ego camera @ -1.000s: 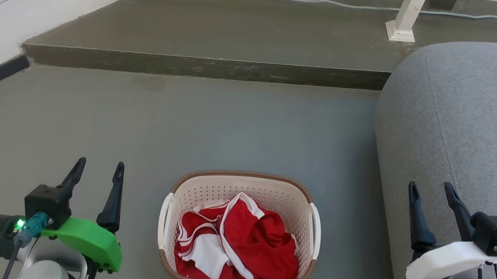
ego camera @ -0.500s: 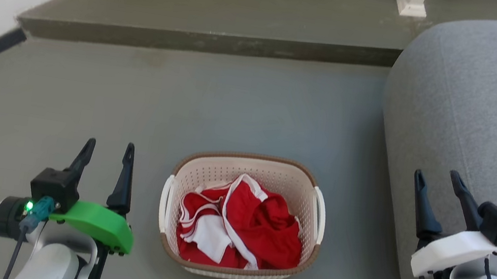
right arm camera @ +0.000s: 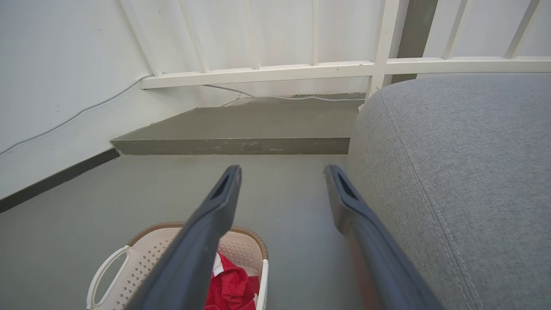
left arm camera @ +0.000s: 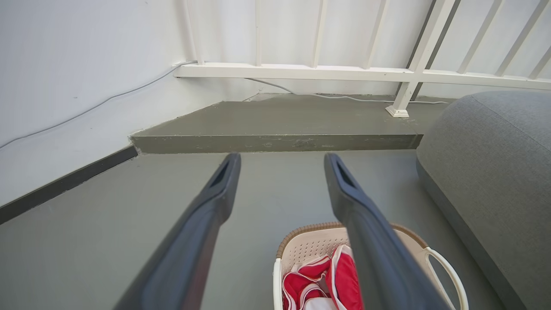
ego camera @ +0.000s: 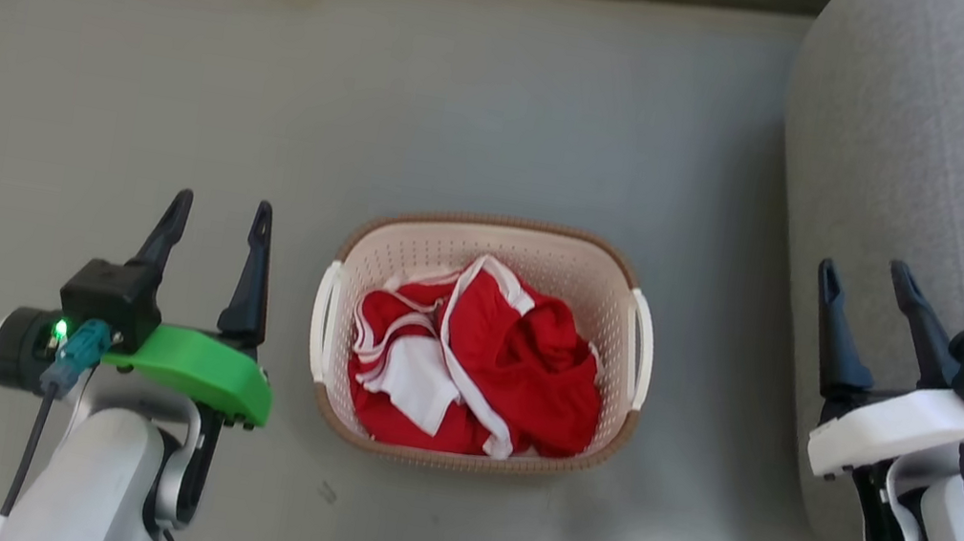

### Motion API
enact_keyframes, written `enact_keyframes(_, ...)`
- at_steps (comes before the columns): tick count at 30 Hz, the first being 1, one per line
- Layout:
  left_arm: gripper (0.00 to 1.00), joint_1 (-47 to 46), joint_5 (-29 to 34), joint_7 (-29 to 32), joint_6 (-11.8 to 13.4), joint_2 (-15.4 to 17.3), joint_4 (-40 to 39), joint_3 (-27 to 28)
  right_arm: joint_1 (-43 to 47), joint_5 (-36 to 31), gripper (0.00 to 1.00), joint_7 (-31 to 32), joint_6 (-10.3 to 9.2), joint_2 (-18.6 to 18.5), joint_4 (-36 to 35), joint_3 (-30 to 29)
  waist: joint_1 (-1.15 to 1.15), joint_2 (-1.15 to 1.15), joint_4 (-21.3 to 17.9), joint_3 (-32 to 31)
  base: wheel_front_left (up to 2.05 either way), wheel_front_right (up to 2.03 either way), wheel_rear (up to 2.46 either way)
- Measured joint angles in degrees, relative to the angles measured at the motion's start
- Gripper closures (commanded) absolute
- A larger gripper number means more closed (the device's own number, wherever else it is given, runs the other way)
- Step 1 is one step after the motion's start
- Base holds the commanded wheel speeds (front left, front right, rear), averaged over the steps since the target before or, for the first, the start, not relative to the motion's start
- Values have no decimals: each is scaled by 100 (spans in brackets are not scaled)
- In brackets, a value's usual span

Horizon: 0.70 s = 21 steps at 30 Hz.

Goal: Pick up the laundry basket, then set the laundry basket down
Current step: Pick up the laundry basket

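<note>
Head view: the laundry basket [ego camera: 446, 255] is seen on the grey floor, between the left gripper [ego camera: 222, 205] and the right gripper [ego camera: 862, 270], both spread wide and empty. Its long axis is laid crosswise, with a white handle [ego camera: 322, 318] turned toward each gripper. The left gripper is judged nearer. The sofa [right arm camera: 452, 172] close beside the right fingers is better shown in the right wrist view.

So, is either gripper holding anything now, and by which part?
Nothing is held. The left gripper and the right gripper are both open and empty, apart from the basket, which stands on the floor between them.
</note>
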Motion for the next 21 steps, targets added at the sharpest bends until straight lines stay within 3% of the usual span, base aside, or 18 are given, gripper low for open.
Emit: enact_keyframes(21, 0, -1157, 157, -1, 0, -159, 172, -132, -1022, 0, 0, -27, 156, -42, 34, -132, 0, 0, 22, 1697, 0, 0, 0)
